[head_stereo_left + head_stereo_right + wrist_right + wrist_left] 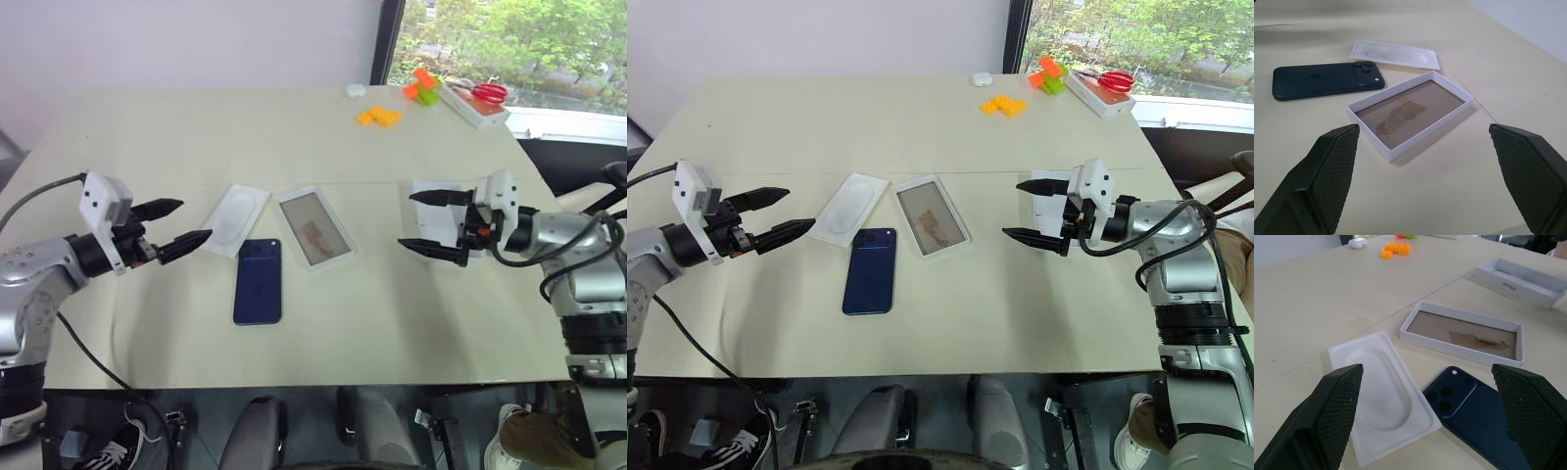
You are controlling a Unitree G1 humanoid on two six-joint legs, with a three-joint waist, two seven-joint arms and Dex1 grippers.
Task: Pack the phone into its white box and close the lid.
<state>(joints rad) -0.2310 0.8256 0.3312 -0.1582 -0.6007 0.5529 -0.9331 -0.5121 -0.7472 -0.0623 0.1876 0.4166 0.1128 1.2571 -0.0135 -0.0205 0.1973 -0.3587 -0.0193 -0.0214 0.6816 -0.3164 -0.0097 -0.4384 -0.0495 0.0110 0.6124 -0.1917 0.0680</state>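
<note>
Orange bricks (1004, 105), red scissors (1104, 78), insert sheet (851, 209)

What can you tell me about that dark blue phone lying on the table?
The phone is a slim, glossy navy slab with rounded corners, lying flat on the cream table with its back facing up. A cluster of round camera lenses sits in one corner of the back, at the end nearest the white insert sheet. Its camera end lies close beside that sheet, and the open white box lies just beyond it. Nothing rests on it, and no end effector touches it.
</note>
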